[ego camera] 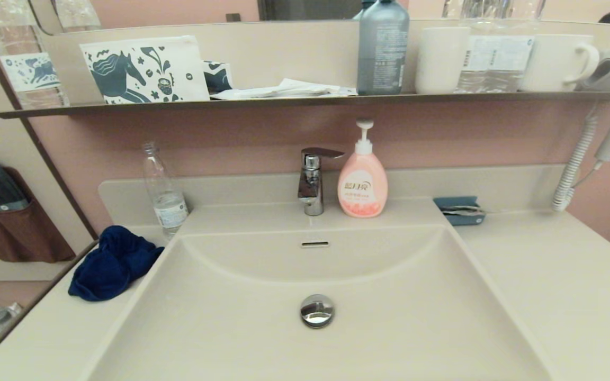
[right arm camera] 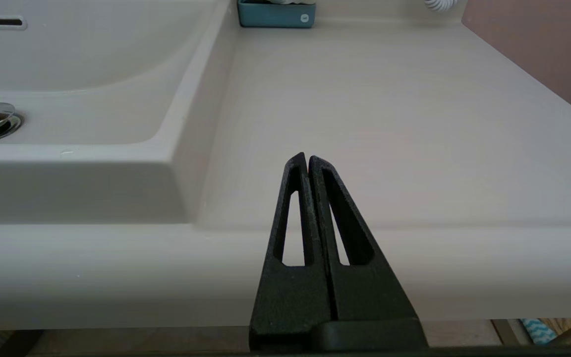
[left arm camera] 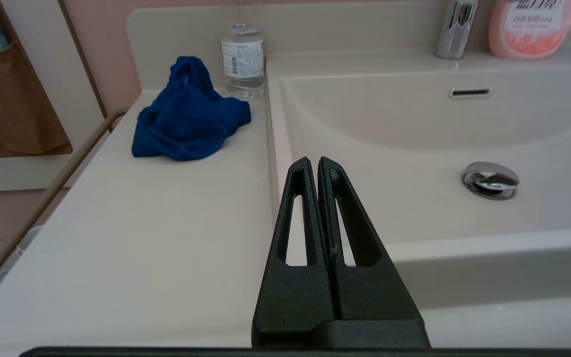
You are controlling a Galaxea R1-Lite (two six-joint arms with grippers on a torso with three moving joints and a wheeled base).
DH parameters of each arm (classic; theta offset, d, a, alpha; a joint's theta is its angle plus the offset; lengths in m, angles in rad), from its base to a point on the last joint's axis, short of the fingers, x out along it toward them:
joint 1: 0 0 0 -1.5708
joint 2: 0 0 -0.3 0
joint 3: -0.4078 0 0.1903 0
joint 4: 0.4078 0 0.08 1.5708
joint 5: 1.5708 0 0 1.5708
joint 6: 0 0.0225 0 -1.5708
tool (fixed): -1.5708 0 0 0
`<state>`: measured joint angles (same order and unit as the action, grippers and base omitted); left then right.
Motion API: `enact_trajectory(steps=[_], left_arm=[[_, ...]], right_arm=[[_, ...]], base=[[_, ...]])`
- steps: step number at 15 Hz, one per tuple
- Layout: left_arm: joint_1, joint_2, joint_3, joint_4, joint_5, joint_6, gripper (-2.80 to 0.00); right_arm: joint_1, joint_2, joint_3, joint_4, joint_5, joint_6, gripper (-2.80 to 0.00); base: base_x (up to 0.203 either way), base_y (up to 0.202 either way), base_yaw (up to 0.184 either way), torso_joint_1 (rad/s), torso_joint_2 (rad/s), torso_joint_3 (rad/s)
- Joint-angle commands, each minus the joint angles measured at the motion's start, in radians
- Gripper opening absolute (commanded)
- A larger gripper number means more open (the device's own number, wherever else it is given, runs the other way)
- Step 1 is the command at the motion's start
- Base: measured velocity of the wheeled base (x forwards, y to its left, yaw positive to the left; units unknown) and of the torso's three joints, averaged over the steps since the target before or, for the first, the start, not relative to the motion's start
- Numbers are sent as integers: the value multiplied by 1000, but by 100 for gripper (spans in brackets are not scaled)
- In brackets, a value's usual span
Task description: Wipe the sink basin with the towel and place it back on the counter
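A crumpled dark blue towel [ego camera: 114, 263] [left arm camera: 189, 114] lies on the cream counter [ego camera: 51, 333] left of the sink basin [ego camera: 389, 328], beside a clear bottle. The basin has a chrome drain plug [ego camera: 316, 310] and an overflow slot [ego camera: 315, 244]. Neither arm shows in the head view. My left gripper [left arm camera: 314, 162] is shut and empty, held low at the counter's front edge near the basin's left rim, well short of the towel. Off the front edge of the right counter [right arm camera: 389, 114], my right gripper [right arm camera: 307, 158] is likewise shut and empty.
A clear water bottle [ego camera: 164, 193] stands behind the towel. The chrome faucet [ego camera: 313, 180] and pink soap pump [ego camera: 362, 180] stand behind the basin. A small blue tray [ego camera: 458, 210] sits at the back right. A dark shelf [ego camera: 305, 100] above carries bottles and cups.
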<state>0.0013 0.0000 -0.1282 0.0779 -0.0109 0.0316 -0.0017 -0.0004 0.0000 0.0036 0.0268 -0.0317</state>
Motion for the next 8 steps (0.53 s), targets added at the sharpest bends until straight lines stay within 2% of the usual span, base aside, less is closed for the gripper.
enact_trajectory(steps=[1, 8], left_arm=[[0, 0, 79, -59, -1, 4, -280], [-1, 1, 107, -61, -23, 7, -280]], right_arm=[[0, 0, 0, -1, 1, -1, -280], [0, 0, 0, -1, 1, -1, -280]], base=[[0, 0, 0, 0, 0, 0], [0, 0, 0, 0, 0, 0]])
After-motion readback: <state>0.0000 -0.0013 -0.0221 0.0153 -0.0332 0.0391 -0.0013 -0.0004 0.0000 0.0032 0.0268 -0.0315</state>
